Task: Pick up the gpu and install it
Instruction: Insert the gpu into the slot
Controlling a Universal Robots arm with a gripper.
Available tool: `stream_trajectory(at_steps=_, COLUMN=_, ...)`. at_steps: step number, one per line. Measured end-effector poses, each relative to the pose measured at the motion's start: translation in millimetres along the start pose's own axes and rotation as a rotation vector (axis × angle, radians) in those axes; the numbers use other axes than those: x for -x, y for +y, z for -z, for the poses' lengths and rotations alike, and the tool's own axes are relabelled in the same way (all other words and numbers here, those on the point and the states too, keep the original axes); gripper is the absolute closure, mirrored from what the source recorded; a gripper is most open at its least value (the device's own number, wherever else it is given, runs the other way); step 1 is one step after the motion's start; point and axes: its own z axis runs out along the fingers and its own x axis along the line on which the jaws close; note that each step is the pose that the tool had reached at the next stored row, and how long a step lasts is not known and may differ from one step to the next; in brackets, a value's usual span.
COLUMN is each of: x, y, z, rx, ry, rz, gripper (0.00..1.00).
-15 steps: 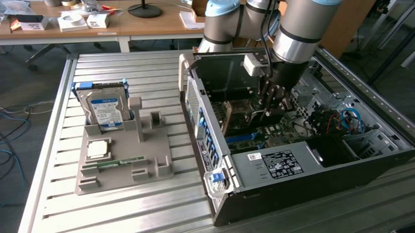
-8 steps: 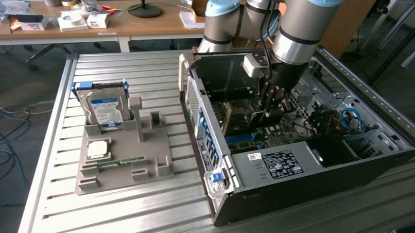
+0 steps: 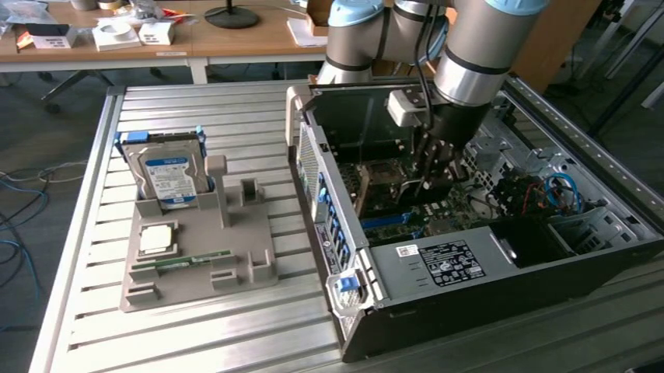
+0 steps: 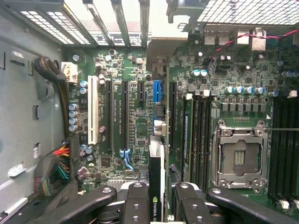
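In the wrist view the gpu (image 4: 156, 168) is seen edge-on, a thin dark card with a green logo near my fingers and a silvery bracket end toward the case's rear slots. My gripper (image 4: 161, 207) is shut on it, with black fingers (image 4: 136, 203) on either side of the card. The card stands upright over the blue slot (image 4: 156, 93) on the green motherboard (image 4: 117, 140); I cannot tell whether it is seated. In the exterior view my gripper (image 3: 428, 175) reaches down inside the open PC case (image 3: 446, 264).
A grey fixture (image 3: 197, 280) at the exterior view's left holds a blue-labelled hard drive (image 3: 171, 175), a CPU chip (image 3: 155, 237) and a RAM stick (image 3: 192, 260). Inside the case sit an empty CPU socket (image 4: 238, 158), black slots and a cable bundle (image 4: 60, 163).
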Motion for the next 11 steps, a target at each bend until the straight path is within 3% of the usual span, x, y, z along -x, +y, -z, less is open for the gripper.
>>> stream_trajectory(at_steps=11, x=-0.1, y=4.4, z=-0.7, rx=0.0, ry=0.0, rz=0.0, gripper=0.74)
